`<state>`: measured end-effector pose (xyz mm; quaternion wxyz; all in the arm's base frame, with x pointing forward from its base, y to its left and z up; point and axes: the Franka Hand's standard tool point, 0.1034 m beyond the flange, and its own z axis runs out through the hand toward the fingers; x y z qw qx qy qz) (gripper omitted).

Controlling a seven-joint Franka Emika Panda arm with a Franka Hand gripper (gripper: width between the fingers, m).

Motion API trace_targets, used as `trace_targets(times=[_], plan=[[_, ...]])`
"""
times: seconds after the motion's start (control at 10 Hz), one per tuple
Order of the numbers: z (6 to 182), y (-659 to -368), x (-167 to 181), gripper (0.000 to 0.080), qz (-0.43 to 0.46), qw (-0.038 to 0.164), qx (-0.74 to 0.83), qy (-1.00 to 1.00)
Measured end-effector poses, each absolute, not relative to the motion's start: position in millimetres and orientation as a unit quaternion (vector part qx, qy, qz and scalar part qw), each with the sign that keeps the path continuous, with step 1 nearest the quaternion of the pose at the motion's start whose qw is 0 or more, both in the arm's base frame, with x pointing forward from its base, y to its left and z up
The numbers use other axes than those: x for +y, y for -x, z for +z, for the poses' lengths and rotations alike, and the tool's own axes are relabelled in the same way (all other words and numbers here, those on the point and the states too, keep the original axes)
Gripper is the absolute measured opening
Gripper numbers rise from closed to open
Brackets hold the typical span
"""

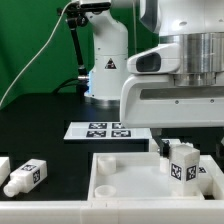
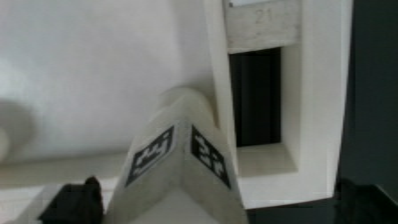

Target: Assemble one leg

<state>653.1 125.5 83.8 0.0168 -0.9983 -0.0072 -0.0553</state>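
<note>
1. Nearest the exterior camera lies the large white tray-like piece [image 1: 120,178], flat on the black bench [image 1: 40,125], with walls and corner holes visible.
2. Standing upright in that piece, toward the exterior view's right, is the leg [image 1: 183,165], its tagged faces showing; the wrist view looks down along the same leg [image 2: 183,160], with its rounded end against the white wall of the piece.
3. Another leg [image 1: 27,176] lies on its side at the exterior view's left, just beside the tray-like piece and apart from the arm.
4. Above the standing leg, the gripper [image 1: 187,146] has its jaws spread wide and grips nothing; a dark fingertip [image 2: 71,203] shows on each side of the leg in the wrist view.
5. Judged from this, the step is seating or turning the leg into its corner hole. To do it well, the jaws should close squarely on opposite flat faces, keep the leg vertical, and avoid side push.
6. Farther back lie the marker board [image 1: 110,130] and the arm's base [image 1: 105,70].
</note>
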Motion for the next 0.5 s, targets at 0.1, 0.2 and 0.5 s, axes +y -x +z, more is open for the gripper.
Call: trace_targets(times=[0.1,0.2,0.5], plan=[[84.4,-654,123,0.0649,-0.056,0.014,-0.057,0.997],[84.4,-655,118,0.0649,-0.056,0.010,-0.105,0.993],[84.2,-657,111,0.0649,-0.056,-0.004,-0.199,0.978]])
